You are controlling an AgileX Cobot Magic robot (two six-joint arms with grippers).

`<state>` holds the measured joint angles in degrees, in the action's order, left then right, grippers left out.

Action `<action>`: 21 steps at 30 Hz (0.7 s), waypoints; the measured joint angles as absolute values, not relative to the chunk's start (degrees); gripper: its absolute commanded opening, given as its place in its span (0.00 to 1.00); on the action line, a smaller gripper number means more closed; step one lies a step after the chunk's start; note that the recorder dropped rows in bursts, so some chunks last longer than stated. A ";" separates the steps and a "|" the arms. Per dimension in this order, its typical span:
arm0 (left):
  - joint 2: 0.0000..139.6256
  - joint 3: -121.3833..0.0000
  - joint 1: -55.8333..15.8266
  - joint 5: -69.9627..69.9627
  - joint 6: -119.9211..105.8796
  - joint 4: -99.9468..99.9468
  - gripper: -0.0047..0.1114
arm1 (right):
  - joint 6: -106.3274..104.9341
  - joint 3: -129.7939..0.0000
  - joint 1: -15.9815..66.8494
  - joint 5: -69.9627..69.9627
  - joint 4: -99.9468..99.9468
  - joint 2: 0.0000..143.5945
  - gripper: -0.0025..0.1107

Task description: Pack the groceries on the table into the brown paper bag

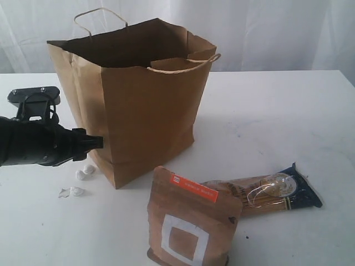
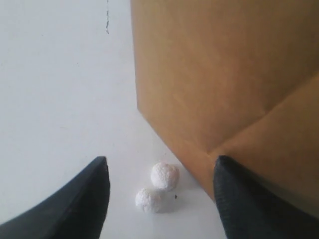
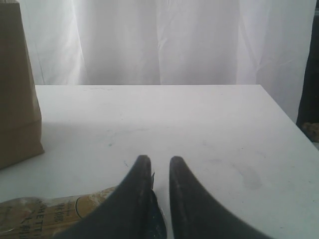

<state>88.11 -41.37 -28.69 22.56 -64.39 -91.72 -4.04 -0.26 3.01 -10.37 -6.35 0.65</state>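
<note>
The brown pouch with white square [image 1: 191, 221] stands upright at the desk's [image 1: 277, 111] front edge. It looks soft-sided and fairly light, so its flat top seam is probably the safest hold, since its belly would likely buckle.

Just behind it the blue-ended spaghetti pack [image 1: 266, 194] lies flat. It is long and wrapped in glossy film, probably slippery, and its contents are brittle. A pinch across its middle should stop it sagging, and it likely needs to go in end-first.

The brown paper bag [image 1: 144, 111] stands open further back, left of both. It is thin and creased, so it could slide if nudged. 1 cord handle droops across its mouth and may snag an item.

The left jaws are apart and empty, low beside the bag's bottom corner, with 2 white crumbs [image 2: 164, 176] between them.

The right jaws are nearly together with nothing visibly between them. They are out of the exterior view, with the spaghetti pack's end below them.
</note>
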 measured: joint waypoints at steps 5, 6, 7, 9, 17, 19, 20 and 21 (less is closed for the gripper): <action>89.50 -42.45 -28.69 23.27 -64.75 -91.86 0.59 | -4.04 -0.26 3.01 -10.37 -6.35 0.65 0.14; 89.95 -42.43 -28.69 23.34 -64.75 -91.86 0.59 | -4.04 -0.26 3.01 -10.37 -6.35 0.65 0.14; 90.64 -42.53 -28.69 23.34 -64.86 -91.86 0.59 | -4.04 -0.26 3.01 -10.37 -6.35 0.65 0.14; 91.62 -42.47 -28.69 23.48 -64.99 -91.86 0.59 | -4.04 -0.26 3.01 -10.37 -6.35 0.65 0.14; 95.76 -42.47 -28.69 24.70 -65.12 -91.86 0.59 | -4.04 -0.26 3.01 -10.37 -6.35 0.65 0.14; 96.94 -42.47 -28.69 24.94 -65.12 -91.86 0.59 | -4.04 -0.26 3.01 -10.37 -6.35 0.65 0.14; 97.59 -42.47 -28.69 25.05 -65.12 -91.86 0.59 | -4.04 -0.26 3.01 -10.37 -6.35 0.65 0.14; 98.25 -42.47 -28.69 25.14 -65.12 -91.70 0.59 | -4.04 -0.26 3.01 -10.37 -6.35 0.65 0.14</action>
